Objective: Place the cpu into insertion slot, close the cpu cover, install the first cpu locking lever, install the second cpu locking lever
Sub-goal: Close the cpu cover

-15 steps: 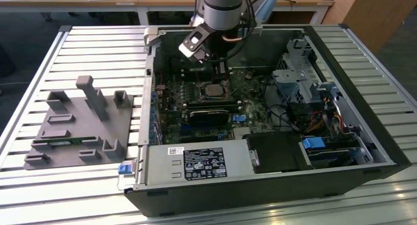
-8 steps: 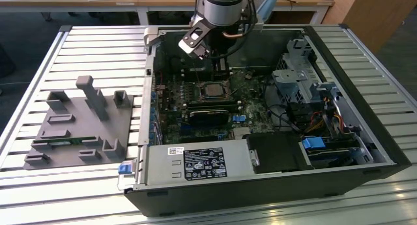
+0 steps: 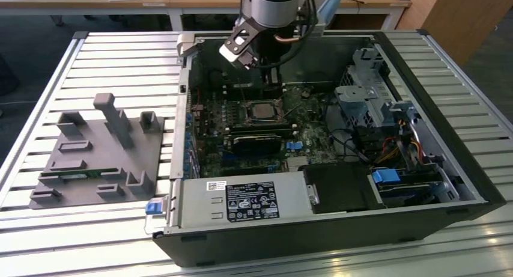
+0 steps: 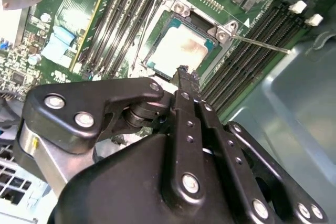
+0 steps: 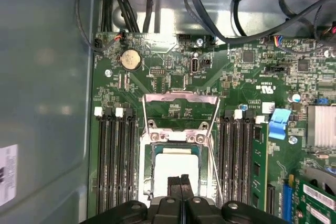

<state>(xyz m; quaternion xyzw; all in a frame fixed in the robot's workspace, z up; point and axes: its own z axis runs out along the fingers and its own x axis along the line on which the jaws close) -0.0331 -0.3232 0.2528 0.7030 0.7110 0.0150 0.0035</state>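
One hazard I am flagging: pincer (image 5: pixel 181 179), closed and empty, is hovering over cpu (image 5: pixel 170 166); an off-centre push could skew it in the slot (image 5: pixel 146 174).

At the top centre of the exterior view, the arm (image 3: pixel 273 6) is a silvery-grey cylinder with a silvery bracket (image 3: pixel 240 44) angled off it and dark cables (image 3: pixel 308 15) alongside. In the second wrist view, the gripper (image 4: pixel 184 73) is matte black, built of rounded linkage bars studded with silver screws (image 4: pixel 190 183) and narrowing to two slim fingers (image 4: pixel 185 109).
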